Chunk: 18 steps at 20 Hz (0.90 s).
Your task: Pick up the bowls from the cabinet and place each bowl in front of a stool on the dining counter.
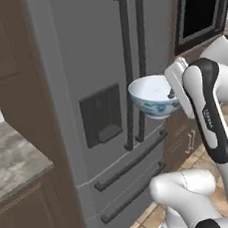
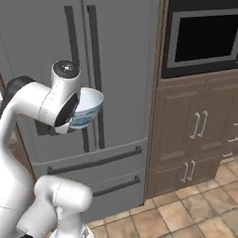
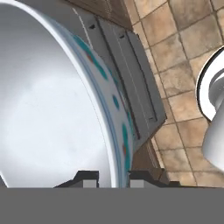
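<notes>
- The gripper (image 3: 111, 177) was clenched on the rim of the white bowl (image 1: 153, 95), one tip on each side of the rim wall, so the bowl was carried in the air rather than resting on anything.
- The bowl hung in front of the grey fridge (image 1: 95, 63), beside its dark handles (image 1: 133, 63), well above the tiled floor (image 2: 186, 214).
- It sat nearly upright, mouth up, probably to keep the hold steady while travelling to the table.
- The bowl was round and deep, plain glossy white inside, with a blue-green painted pattern around the outside.
- An oven (image 2: 204, 39) stood to the right of the fridge.
</notes>
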### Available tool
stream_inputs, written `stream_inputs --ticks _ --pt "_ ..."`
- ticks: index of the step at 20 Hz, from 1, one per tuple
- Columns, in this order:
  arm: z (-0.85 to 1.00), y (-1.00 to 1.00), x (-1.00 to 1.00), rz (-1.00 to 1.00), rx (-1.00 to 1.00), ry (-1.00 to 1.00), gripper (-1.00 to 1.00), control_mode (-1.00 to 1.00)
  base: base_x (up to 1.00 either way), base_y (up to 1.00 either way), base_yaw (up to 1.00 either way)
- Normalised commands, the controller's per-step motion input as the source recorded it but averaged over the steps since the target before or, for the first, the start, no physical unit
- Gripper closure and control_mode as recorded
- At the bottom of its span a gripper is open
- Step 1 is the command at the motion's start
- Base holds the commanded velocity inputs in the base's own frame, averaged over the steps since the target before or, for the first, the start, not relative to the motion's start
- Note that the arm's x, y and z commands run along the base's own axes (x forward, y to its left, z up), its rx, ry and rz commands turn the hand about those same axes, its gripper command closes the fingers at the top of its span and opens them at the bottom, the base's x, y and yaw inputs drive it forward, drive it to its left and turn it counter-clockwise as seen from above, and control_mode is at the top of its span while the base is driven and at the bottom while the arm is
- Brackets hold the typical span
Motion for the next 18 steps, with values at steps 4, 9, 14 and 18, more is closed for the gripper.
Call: stream_inputs --ticks 4,9,14,18 --pt "0.0 0.0 0.0 0.0 0.0 0.0 1.0 1.0 0.0 0.0 -1.0" --pt "0.0 0.0 0.0 0.0 0.0 0.0 1.0 1.0 0.0 0.0 -1.0" --pt "0.0 0.0 0.0 0.0 0.0 0.0 1.0 1.0 0.0 -0.02 -0.97" --pt "0.0 0.0 0.0 0.0 0.0 0.0 1.0 1.0 0.72 0.21 -0.47"
